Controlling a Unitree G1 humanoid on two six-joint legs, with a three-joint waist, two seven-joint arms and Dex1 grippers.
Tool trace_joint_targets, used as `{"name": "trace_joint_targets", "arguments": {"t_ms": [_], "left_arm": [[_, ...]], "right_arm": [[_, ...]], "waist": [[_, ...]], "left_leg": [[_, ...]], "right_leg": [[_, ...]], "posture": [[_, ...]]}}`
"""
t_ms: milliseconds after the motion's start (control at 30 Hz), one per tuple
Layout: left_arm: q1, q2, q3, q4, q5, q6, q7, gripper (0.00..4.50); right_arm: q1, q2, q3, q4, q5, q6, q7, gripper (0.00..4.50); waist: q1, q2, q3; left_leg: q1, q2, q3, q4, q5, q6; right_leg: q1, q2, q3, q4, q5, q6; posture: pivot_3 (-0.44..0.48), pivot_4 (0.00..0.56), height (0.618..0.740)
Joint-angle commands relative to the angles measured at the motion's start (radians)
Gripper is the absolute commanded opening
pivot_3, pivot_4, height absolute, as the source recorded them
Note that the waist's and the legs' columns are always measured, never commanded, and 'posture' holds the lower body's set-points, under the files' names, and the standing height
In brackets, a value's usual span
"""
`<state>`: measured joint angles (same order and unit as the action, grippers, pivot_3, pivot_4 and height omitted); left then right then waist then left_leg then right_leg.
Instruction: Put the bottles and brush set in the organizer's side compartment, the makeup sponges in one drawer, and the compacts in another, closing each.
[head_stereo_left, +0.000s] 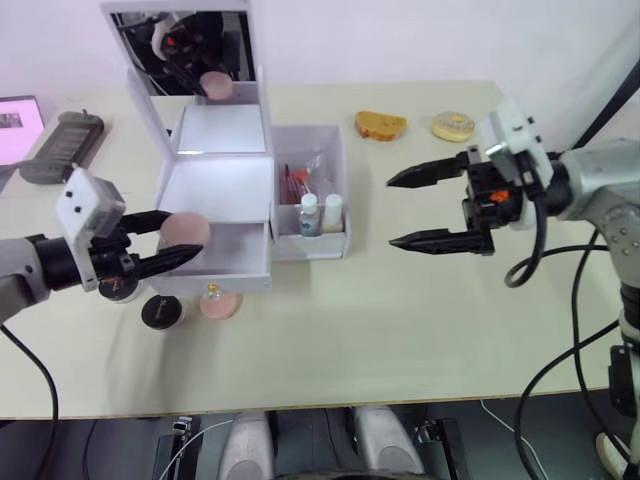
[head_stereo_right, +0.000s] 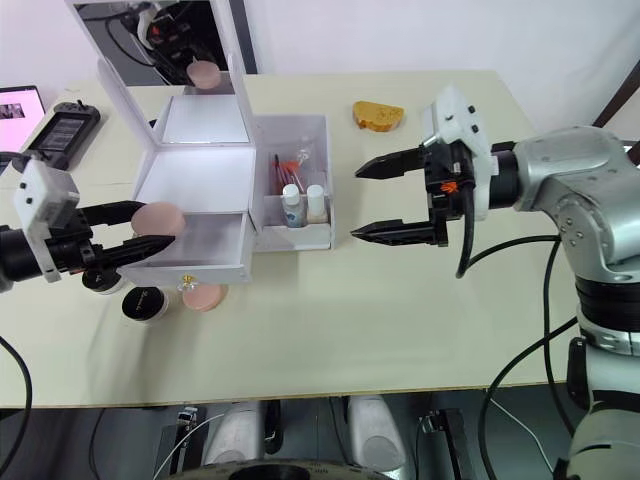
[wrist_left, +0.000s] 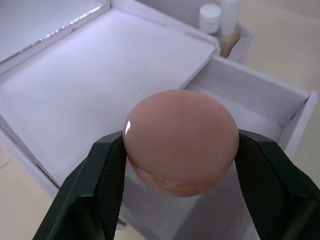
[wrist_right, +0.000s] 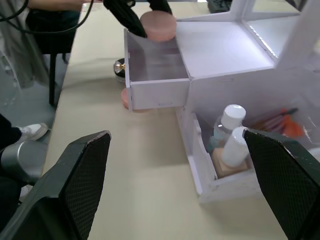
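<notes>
Bright, even indoor light from above, soft faint shadows on the pale table (head_stereo_left: 400, 330), white glare on the organizer (head_stereo_left: 215, 190) top, small highlight on the pink sponge (wrist_left: 180, 140), blurred black fingers (wrist_left: 95, 185) close to the wrist camera

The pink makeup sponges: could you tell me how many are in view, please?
2. One sponge is gripped by the left gripper over the open drawer; the other sponge lies on the table in front of it.
</notes>
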<state>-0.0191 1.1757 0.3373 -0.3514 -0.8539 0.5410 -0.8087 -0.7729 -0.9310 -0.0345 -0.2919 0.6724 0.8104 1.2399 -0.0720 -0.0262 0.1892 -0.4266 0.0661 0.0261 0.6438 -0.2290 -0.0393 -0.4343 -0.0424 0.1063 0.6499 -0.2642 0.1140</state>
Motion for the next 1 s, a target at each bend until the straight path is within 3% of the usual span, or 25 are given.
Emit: {"name": "trace_joint_targets", "arguments": {"t_ms": [33, 200, 333, 700, 833, 1000], "left_arm": [[-0.029, -0.029, 0.000, -0.003, 0.037, 0.002, -0.029, 2.67], [-0.056, -0.064, -0.003, 0.000, 0.076, 0.018, -0.048, 2.67], [-0.056, -0.082, 0.016, -0.006, 0.094, 0.031, -0.056, 4.48], [-0.034, -0.104, 0.193, -0.031, 0.030, 0.114, -0.089, 4.48], [0.093, -0.176, 0.476, -0.045, -0.074, 0.162, -0.158, 4.48], [0.317, -0.248, 0.686, 0.062, 0.103, 0.025, -0.237, 4.48]], "right_arm": [[0.002, -0.017, -0.041, -0.043, 0.030, 0.010, -0.020, 4.50], [0.003, -0.021, -0.041, -0.045, 0.035, 0.010, -0.029, 4.50], [-0.001, -0.022, -0.036, -0.037, 0.032, 0.004, -0.026, 4.50], [-0.033, -0.001, 0.008, 0.008, 0.021, -0.035, 0.008, 4.50], [-0.050, 0.036, 0.038, 0.080, -0.022, -0.111, 0.026, 4.50], [-0.010, 0.054, 0.053, 0.223, -0.116, -0.254, 0.057, 4.50]], "waist": [[0.003, 0.000, 0.000], [0.004, 0.000, 0.000], [0.004, 0.000, 0.000], [0.002, 0.000, 0.000], [-0.006, -0.001, 0.000], [0.000, -0.001, 0.000]], "left_leg": [[0.000, 0.000, 0.000, 0.001, 0.000, 0.000], [0.000, 0.000, 0.000, 0.002, 0.000, 0.000], [0.000, 0.000, 0.000, 0.002, 0.000, 0.000], [0.000, 0.000, 0.000, 0.002, 0.000, 0.000], [0.000, 0.000, 0.000, 0.002, 0.000, 0.000], [0.000, 0.000, 0.000, 0.002, 0.000, 0.000]], "right_leg": [[0.000, 0.000, 0.000, 0.000, 0.000, 0.000], [0.001, -0.001, 0.000, 0.000, 0.000, 0.000], [0.002, -0.001, 0.000, 0.000, 0.000, 0.000], [0.002, -0.001, 0.000, 0.000, 0.000, 0.000], [0.001, -0.001, 0.000, 0.000, 0.000, 0.000], [0.001, -0.001, 0.000, 0.000, 0.000, 0.000]], "posture": [[0.000, 0.150, 0.740], [0.000, 0.150, 0.740], [0.000, 0.150, 0.740], [0.000, 0.150, 0.740], [0.000, 0.150, 0.740], [0.000, 0.150, 0.740]]}}
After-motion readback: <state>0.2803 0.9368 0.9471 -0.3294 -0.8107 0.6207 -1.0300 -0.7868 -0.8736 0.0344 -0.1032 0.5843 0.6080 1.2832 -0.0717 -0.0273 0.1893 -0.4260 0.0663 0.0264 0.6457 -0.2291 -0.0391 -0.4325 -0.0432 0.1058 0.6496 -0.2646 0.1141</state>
